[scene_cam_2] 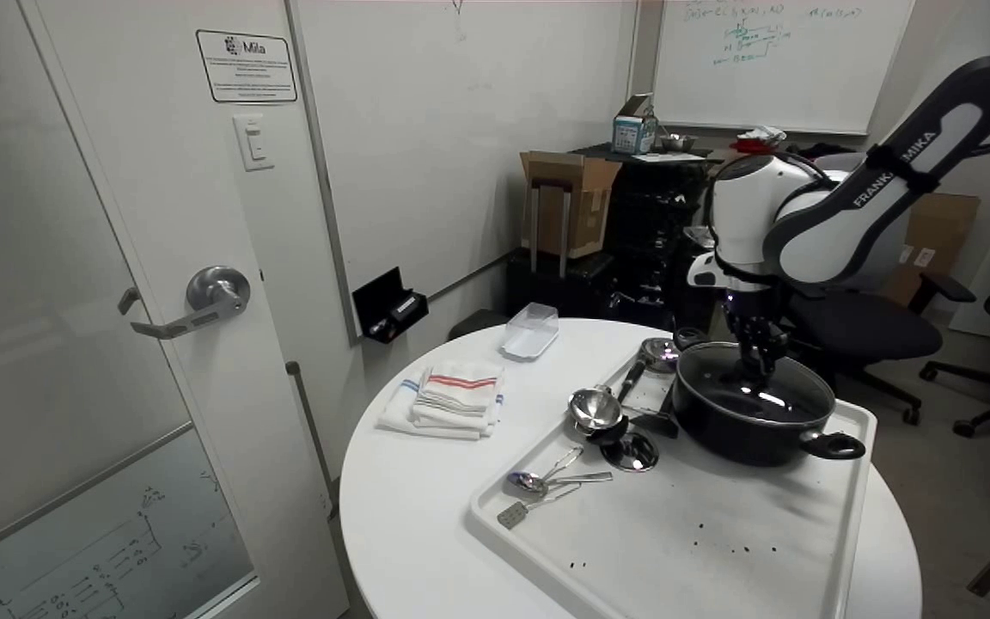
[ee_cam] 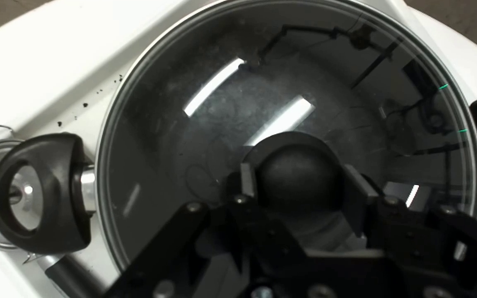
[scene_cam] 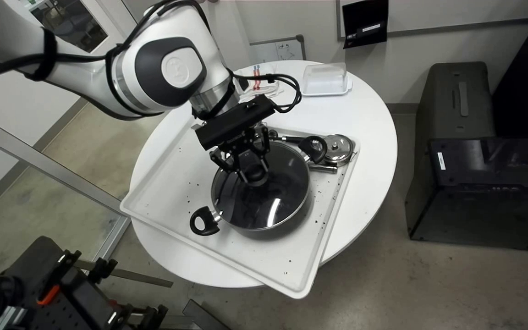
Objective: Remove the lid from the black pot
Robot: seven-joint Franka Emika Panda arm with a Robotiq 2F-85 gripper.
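The black pot (scene_cam_2: 740, 440) stands on a white tray in both exterior views, with two black loop handles (scene_cam: 205, 221). The round glass lid (scene_cam: 245, 206) covers it, its metal rim resting level on the pot. In the wrist view the lid (ee_cam: 205, 136) fills most of the picture, and one pot handle (ee_cam: 56, 186) shows at the left. My gripper (ee_cam: 298, 180) points down at the lid's centre. Its fingers stand on both sides of the dark round knob (ee_cam: 300, 174), which fills the space between them; it looks shut on the knob. The gripper also shows in both exterior views (scene_cam: 254, 172) (scene_cam_2: 755, 365).
The white tray (scene_cam_2: 667, 550) lies on a round white table (scene_cam_2: 400, 533). Several shiny utensils (scene_cam_2: 538, 486), a small metal bowl (scene_cam_2: 595, 409) and small lids (scene_cam: 338, 147) lie beside the pot. Folded towels (scene_cam_2: 448, 400) and a clear container (scene_cam: 324, 79) stand on the table.
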